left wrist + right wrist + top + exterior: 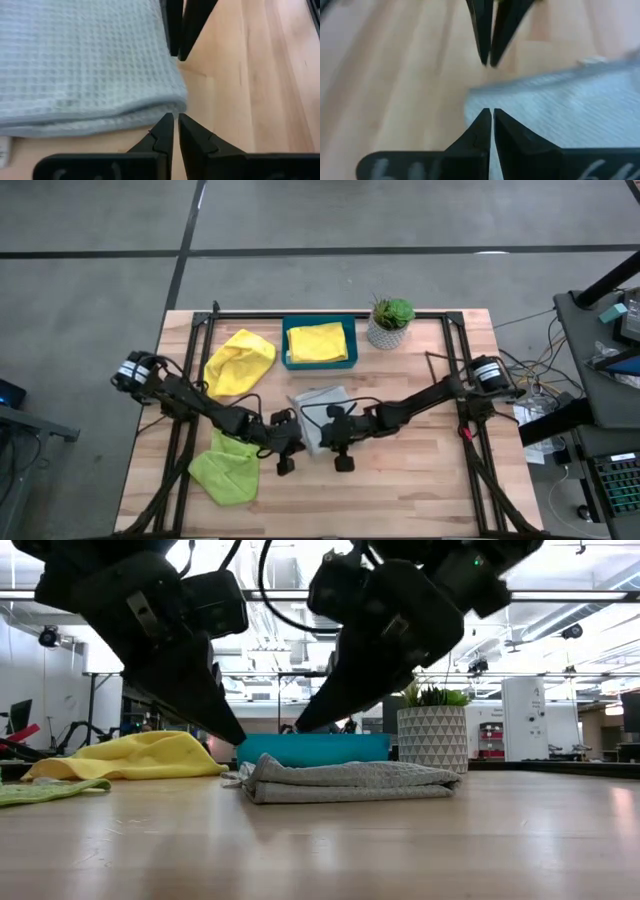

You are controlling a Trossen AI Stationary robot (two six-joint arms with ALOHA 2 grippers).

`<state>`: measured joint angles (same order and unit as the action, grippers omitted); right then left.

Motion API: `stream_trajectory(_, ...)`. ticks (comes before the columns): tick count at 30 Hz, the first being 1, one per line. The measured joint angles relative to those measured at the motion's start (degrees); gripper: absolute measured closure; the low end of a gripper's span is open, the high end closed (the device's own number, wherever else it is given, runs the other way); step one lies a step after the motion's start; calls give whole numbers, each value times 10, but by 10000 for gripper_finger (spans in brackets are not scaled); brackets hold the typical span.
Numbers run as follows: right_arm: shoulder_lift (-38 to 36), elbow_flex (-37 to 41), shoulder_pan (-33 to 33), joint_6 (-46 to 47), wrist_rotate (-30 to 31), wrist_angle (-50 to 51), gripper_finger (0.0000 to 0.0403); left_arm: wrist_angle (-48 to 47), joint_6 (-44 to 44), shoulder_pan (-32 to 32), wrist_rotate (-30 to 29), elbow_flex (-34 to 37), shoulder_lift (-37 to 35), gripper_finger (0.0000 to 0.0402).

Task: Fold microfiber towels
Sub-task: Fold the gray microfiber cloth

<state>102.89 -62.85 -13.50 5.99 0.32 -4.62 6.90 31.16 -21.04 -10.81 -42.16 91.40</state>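
1. Your left gripper (286, 448) and right gripper (333, 443) point toward each other, slightly apart, at the near-left corner of the grey towel (322, 412), mid-table. Both are clenched with nothing between the fingers, probably poised to pinch that corner or having just let it go.
2. The grey towel lies folded, a flat layered pad with a waffle weave (85, 60) and a rounded fold edge.
3. One yellow towel (318, 342) rests folded inside the teal tray (285, 362), apparently the place for finished cloths.
4. You have a second yellow towel (240, 362) and a lime green towel (226, 467) lying crumpled on the left, unfolded.
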Motion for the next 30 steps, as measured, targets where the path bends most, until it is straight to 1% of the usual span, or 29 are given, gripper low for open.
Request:
stream_trajectory(3, -26, 6, -1, -12, 40, 50, 390, -4, -1, 15, -4, 1, -13, 389)
stream_trajectory(5, -41, 17, -1, -17, 61, 66, 390, -18, -5, 29, -4, 1, -24, 385)
stream_trajectory(7, -58, 36, -1, -24, 74, 73, 390, -37, -12, 47, -4, 1, -36, 377)
stream_trajectory(11, -95, 84, 4, -32, 84, 52, 390, -83, -35, 93, -8, 3, -53, 353)
stream_trajectory(14, -122, 126, 13, -39, 89, 7, 390, -85, -62, 132, -13, 3, -55, 332)
stream_trajectory(16, -135, 155, 21, -37, 89, -40, 390, -85, -74, 156, -22, 3, -50, 320)
stream_trajectory(18, -144, 186, 28, -35, 89, -83, 390, -91, -77, 176, -34, 4, -42, 312)
stream_trajectory(21, -151, 223, 36, -26, 89, -145, 390, -92, -77, 200, -33, 6, -31, 306)
stream_trajectory(25, -152, 255, 39, -15, 88, -206, 390, -90, -76, 206, -27, 8, -26, 306)
stream_trajectory(30, -150, 263, 40, -11, 88, -214, 390, -90, -64, 206, -25, 11, -22, 306)
